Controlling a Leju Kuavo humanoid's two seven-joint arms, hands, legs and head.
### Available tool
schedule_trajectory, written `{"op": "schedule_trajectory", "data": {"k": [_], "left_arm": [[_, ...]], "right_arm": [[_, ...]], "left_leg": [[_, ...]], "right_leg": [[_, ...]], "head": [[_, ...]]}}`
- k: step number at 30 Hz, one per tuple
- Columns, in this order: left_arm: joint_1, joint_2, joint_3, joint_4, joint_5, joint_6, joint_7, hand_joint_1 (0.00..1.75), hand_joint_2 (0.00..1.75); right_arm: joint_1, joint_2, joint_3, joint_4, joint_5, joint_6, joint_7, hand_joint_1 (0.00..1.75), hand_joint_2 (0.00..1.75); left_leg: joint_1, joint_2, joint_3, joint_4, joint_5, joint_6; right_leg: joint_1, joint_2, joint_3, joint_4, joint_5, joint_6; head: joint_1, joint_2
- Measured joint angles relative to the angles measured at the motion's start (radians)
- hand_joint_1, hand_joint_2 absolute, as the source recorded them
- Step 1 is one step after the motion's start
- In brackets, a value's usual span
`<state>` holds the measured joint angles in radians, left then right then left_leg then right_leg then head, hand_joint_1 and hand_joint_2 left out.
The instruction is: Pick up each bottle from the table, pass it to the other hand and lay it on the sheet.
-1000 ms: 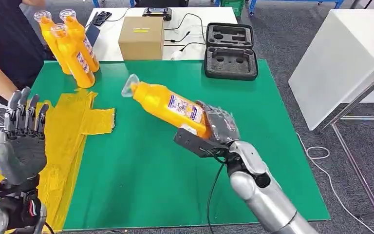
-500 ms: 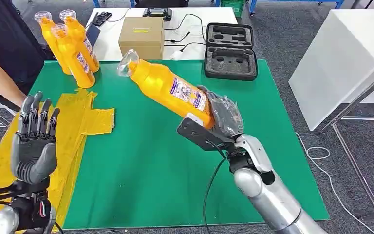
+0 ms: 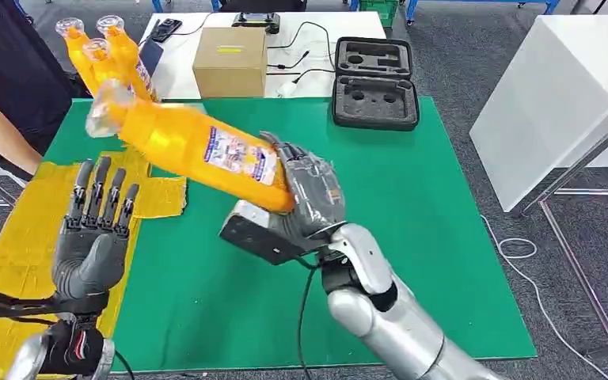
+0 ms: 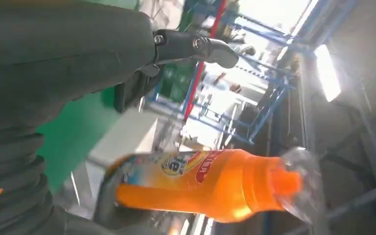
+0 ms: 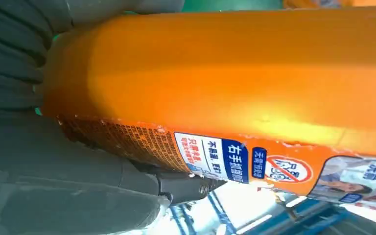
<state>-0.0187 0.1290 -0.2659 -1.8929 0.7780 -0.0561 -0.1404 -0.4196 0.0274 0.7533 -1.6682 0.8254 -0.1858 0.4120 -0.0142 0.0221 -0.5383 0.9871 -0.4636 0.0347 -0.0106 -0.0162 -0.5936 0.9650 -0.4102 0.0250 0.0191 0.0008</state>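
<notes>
My right hand (image 3: 310,194) grips the base of an orange bottle (image 3: 198,147), held in the air and tilted, its clear cap toward the far left. The same orange bottle (image 5: 254,78) shows close up in the right wrist view, and the bottle (image 4: 210,183) crosses the left wrist view. My left hand (image 3: 95,229) is raised with its fingers spread and holds nothing, just below and left of the bottle's neck. Three more orange bottles (image 3: 99,47) stand upright at the far left of the green mat (image 3: 269,261). The yellow sheet (image 3: 16,253) lies at the left.
A person in dark clothes (image 3: 4,71) stands at the far left. Behind the mat are a cardboard box (image 3: 230,60), an open black foam case (image 3: 374,81) and cables on a white table (image 3: 317,32). Another white table (image 3: 554,95) stands at the right.
My right hand has carried the bottle up and to the left, toward my left hand. My left hand has moved right, fingers still spread.
</notes>
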Motion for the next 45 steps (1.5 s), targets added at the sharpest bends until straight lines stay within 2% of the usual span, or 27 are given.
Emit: {"op": "schedule_trajectory", "data": {"k": [6,16,26,45], "left_arm": [[0.017,-0.011,0.0,-0.04,0.057,0.029,0.035,0.0,1.75],[0.042,-0.014,0.005,-0.087,0.037,0.05,0.032,0.0,1.75],[0.047,-0.026,0.006,-0.112,-0.022,0.085,0.038,0.0,1.75],[-0.007,-0.089,-0.001,-0.112,-0.012,0.124,0.098,0.0,1.75]], "right_arm": [[0.001,0.045,0.073,0.022,0.03,-0.002,0.0,1.75,1.75],[0.02,0.064,0.134,0.054,0.043,0.03,0.012,1.75,1.75],[0.04,0.089,0.156,0.066,0.075,0.156,0.106,1.75,1.75],[0.015,0.191,0.181,0.071,0.12,0.234,0.166,1.75,1.75]], "left_leg": [[0.0,0.0,0.0,0.0,0.0,0.0],[0.0,-0.002,-0.001,0.0,0.0,0.0],[0.0,-0.002,0.0,0.0,0.0,0.0],[0.0,-0.002,-0.001,0.0,0.0,0.0]], "right_leg": [[0.0,0.0,0.0,0.0,0.0,0.0],[0.0,-0.002,0.0,0.0,0.0,0.0],[0.0,-0.002,0.0,0.0,0.0,0.0],[0.0,-0.001,-0.001,0.0,0.0,0.0]], "head": [[0.0,0.0],[0.0,0.0],[0.0,0.0],[0.0,0.0]]}}
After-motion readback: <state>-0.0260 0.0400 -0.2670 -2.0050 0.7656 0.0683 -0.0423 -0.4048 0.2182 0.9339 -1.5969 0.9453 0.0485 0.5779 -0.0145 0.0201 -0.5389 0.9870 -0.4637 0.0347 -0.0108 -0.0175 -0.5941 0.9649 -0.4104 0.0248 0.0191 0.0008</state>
